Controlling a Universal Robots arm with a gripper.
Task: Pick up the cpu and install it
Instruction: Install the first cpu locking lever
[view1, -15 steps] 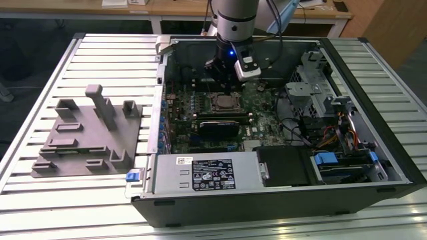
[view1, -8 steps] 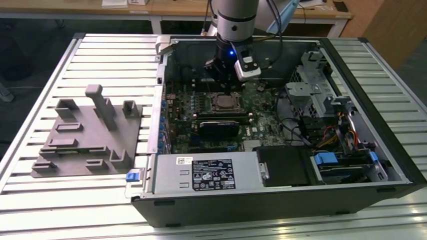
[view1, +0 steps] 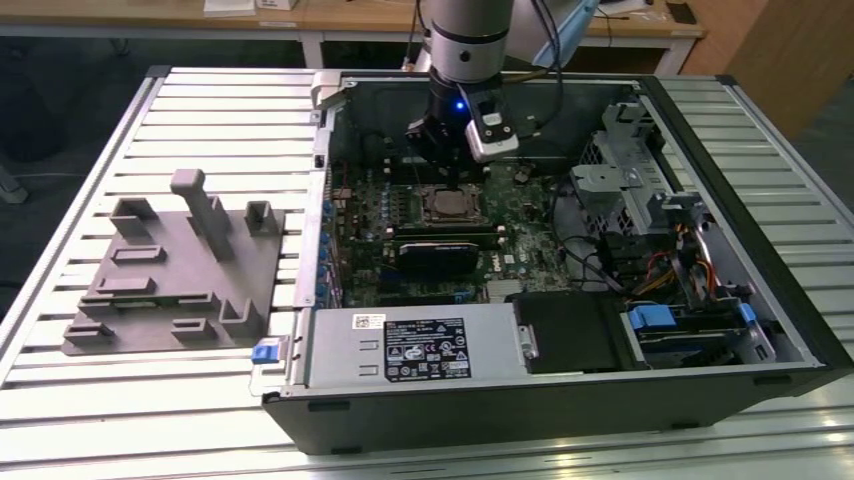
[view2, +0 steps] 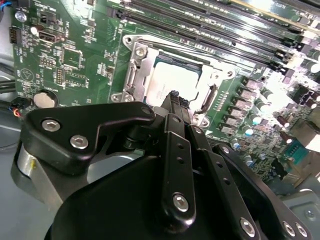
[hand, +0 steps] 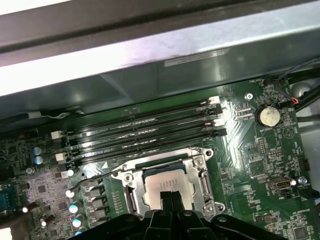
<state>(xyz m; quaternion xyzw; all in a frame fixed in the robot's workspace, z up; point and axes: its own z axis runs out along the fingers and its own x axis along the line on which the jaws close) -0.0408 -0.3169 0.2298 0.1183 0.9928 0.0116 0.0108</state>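
Reaches straight down from the far side into the open computer case (view1: 534, 415), setting the gripper (view1: 441, 162) low over the green motherboard (view1: 541, 245). Carries nothing: shows, in both wrist views, the black fingers (hand: 166, 200) drawn together to a narrow tip, with nothing between them. Hovers right over the cpu (hand: 167, 182), lying flat with its pale metal top up inside the silver socket frame (hand: 127, 186); impossible to tell whether touching the chip or just clear of it. Hides part of the chip behind the fingertips in both wrist views. Brings out, in the first wrist view, the long dark memory slots (hand: 145, 131) just beside the socket, a round coin battery (hand: 268, 116) further off on the board, and the grey case wall (hand: 150, 75) beyond the slots. Adds, in the exterior view, the wider scene: a grey tray (view1: 160, 300) with upright blocks lying on the slatted table (view1: 80, 150) at the exterior view's left, apart from the case; a power supply box (view1: 414, 345) along the near side of the case; a metal drive cage (view1: 627, 170) at the exterior view's right, well apart from the gripper.
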